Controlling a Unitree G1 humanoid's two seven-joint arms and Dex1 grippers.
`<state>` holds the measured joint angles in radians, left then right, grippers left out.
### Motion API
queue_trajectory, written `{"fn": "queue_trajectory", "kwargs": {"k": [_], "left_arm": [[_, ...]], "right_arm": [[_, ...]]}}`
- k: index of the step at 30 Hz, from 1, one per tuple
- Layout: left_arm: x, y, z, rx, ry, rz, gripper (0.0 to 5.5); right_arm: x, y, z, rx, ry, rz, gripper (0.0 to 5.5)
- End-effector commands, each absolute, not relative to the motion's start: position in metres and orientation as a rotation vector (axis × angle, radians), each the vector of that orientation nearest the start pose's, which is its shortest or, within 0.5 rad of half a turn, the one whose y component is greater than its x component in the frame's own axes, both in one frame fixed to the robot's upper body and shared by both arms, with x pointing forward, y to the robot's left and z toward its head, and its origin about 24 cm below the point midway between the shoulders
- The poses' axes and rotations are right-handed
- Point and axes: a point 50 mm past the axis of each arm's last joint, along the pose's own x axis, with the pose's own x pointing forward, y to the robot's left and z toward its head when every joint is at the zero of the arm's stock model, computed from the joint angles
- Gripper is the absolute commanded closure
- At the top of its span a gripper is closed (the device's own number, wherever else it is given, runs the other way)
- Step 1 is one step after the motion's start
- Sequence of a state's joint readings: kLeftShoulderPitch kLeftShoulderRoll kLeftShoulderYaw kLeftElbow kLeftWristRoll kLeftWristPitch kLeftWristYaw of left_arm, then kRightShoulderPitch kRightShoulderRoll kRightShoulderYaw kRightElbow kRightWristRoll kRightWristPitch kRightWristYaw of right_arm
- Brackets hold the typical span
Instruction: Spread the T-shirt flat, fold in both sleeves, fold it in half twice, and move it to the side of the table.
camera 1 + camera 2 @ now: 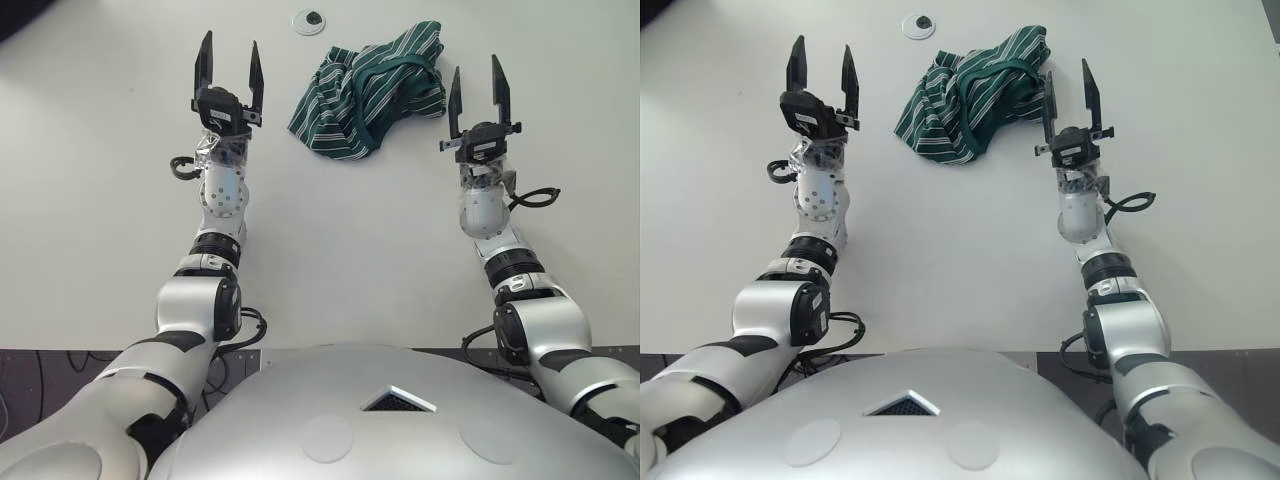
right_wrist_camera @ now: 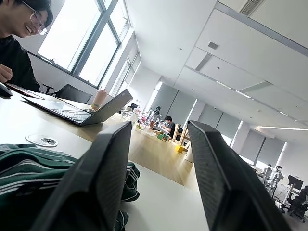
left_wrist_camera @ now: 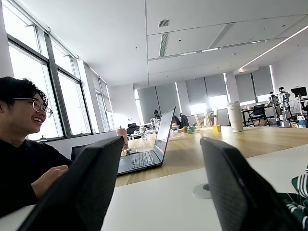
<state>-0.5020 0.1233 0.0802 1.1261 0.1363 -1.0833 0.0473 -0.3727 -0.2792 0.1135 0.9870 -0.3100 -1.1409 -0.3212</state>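
A green T-shirt with thin white stripes lies crumpled in a heap at the far middle of the white table. To its left my left gripper stands open, fingers pointing away, a short gap from the cloth. On the other side my right gripper is open too, its inner finger close beside the heap's right edge. Neither holds anything. The right wrist view has the shirt beside the finger; a corner of the shirt peeks into the left wrist view.
A round grey cable port sits in the table just beyond the shirt. Bare tabletop stretches in front of both grippers and to either side. Cables hang at the near table edge.
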Motion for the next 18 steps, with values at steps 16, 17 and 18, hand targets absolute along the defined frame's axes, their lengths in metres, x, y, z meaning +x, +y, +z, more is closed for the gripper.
{"fn": "queue_trajectory", "kwargs": {"k": [16, 17, 18], "left_arm": [[0.307, 0.157, 0.037, 0.258, -0.453, -0.144, 2.59], [0.307, 0.156, 0.037, 0.255, -0.449, -0.151, 2.59], [0.308, 0.154, 0.037, 0.254, -0.447, -0.158, 2.59]], "right_arm": [[0.281, -0.163, 0.013, 0.096, -0.369, 0.271, 3.40], [0.280, -0.164, 0.012, 0.084, -0.369, 0.270, 3.40], [0.280, -0.166, 0.012, 0.087, -0.365, 0.259, 3.40]]}}
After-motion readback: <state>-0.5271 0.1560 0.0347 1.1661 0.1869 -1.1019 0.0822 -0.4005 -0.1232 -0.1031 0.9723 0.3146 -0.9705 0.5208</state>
